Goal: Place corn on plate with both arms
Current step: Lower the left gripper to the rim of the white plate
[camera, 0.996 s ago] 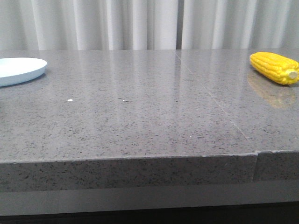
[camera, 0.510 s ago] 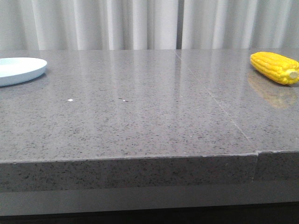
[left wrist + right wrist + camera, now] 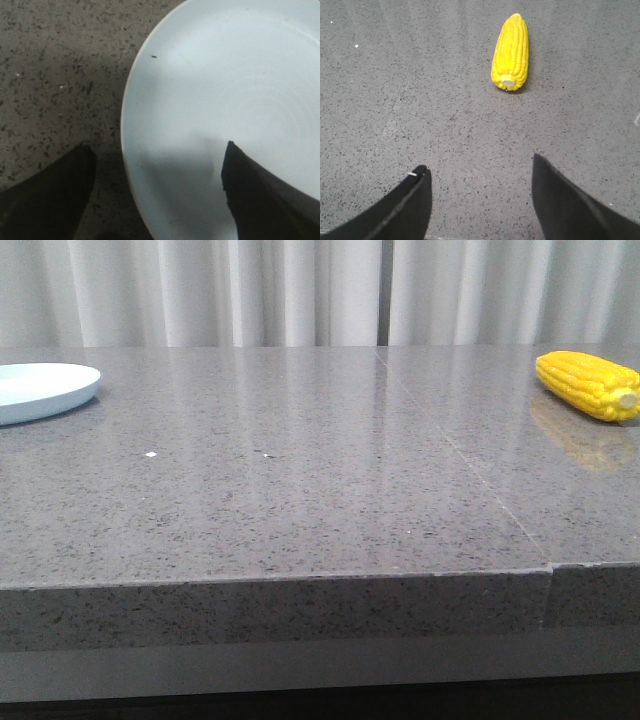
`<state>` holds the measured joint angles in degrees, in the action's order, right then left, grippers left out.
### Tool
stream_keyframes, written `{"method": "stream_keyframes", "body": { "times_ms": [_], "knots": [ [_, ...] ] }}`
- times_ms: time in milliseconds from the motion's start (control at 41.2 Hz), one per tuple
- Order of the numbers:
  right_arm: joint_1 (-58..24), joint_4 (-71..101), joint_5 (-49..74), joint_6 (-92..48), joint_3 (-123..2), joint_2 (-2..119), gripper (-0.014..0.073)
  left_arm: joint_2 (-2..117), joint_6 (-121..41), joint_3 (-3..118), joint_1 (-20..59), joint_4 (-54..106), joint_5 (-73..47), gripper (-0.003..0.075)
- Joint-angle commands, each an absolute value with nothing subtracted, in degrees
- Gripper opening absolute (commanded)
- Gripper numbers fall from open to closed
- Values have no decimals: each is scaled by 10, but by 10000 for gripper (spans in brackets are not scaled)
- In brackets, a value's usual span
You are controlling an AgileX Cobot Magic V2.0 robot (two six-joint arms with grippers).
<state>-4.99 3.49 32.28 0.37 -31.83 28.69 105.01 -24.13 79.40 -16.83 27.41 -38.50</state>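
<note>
The yellow corn (image 3: pixel 588 385) lies on the grey stone table at the far right, pale stub end toward the camera. In the right wrist view the corn (image 3: pixel 510 52) lies ahead of my open, empty right gripper (image 3: pixel 479 167), well clear of the fingertips. The pale blue-white plate (image 3: pixel 40 390) sits at the far left edge of the front view. In the left wrist view the plate (image 3: pixel 225 95) fills most of the frame. My left gripper (image 3: pixel 157 150) is open, its jaws straddling the plate's rim, one over the plate and one over the table. Neither gripper shows in the front view.
The grey speckled table (image 3: pixel 300 480) has a seam (image 3: pixel 470 475) running from back centre toward the front right, and a front edge (image 3: pixel 270 585) close to the camera. White curtains (image 3: pixel 300 290) hang behind the table. A small white speck (image 3: pixel 150 454) lies left of centre.
</note>
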Motion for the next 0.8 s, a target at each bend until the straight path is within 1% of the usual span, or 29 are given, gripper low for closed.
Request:
{"method": "stream_keyframes", "body": {
  "times_ms": [0,97,316,486,777],
  "knots": [
    [-48,36,285,0,-333,294,469,1024,-242,814,-168,292,-360,445],
    [-48,36,285,0,-333,294,469,1028,-242,814,-168,292,-364,344],
    [-48,36,285,0,-333,294,469,1029,-242,814,-168,292,-361,160],
    [-48,36,285,0,-333,294,469,1029,-242,814,-168,289,-367,-13],
    [-48,36,285,0,-333,294,469,999,-242,814,-168,293,-392,-20]
  ]
}}
